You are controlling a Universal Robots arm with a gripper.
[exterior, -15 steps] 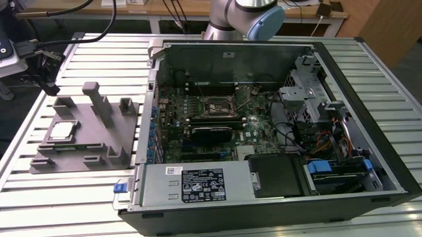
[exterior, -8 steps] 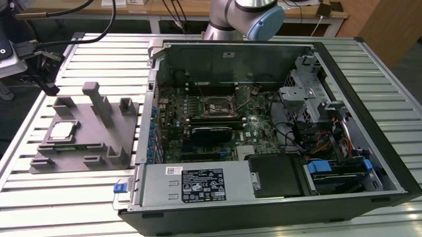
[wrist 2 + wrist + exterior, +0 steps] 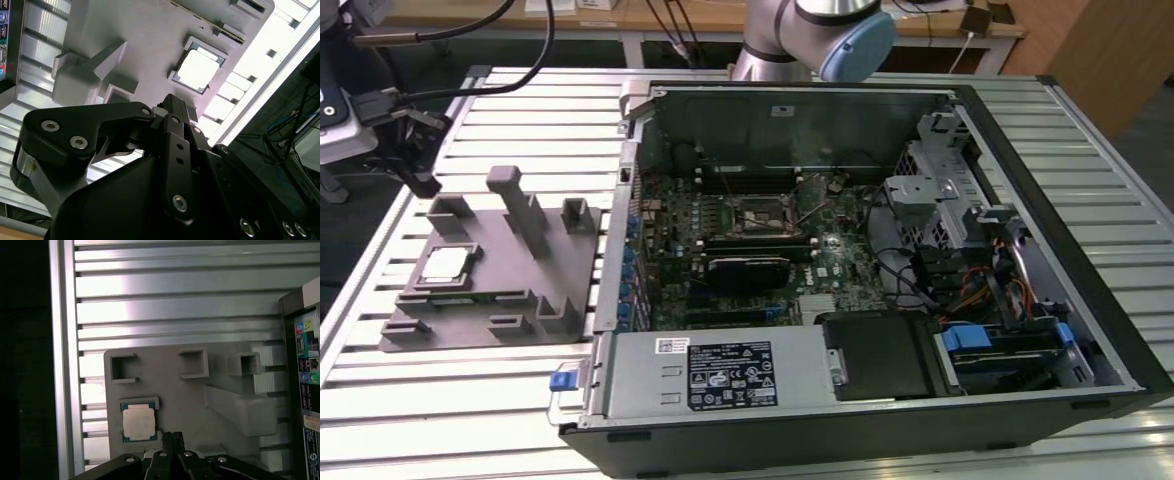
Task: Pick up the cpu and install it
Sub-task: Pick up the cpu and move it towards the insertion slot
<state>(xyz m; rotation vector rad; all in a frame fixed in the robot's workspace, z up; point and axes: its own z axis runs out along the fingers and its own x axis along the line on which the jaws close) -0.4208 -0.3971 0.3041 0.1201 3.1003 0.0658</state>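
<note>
In the exterior view the cpu (image 3: 447, 263) lies flat in a recess of the grey holder (image 3: 520, 300). The holder sits on the slatted surface (image 3: 520, 120) beside the open computer case (image 3: 787, 110). The pincer (image 3: 424, 186) hangs near the holder, apart from the chip. In the second wrist view the pincer (image 3: 175, 106) looks clenched on nothing, with the cpu (image 3: 199, 69) beyond its tips. In the first wrist view the cpu (image 3: 138, 422) shows just beside the pincer (image 3: 173, 437), seated in its recess.
</note>
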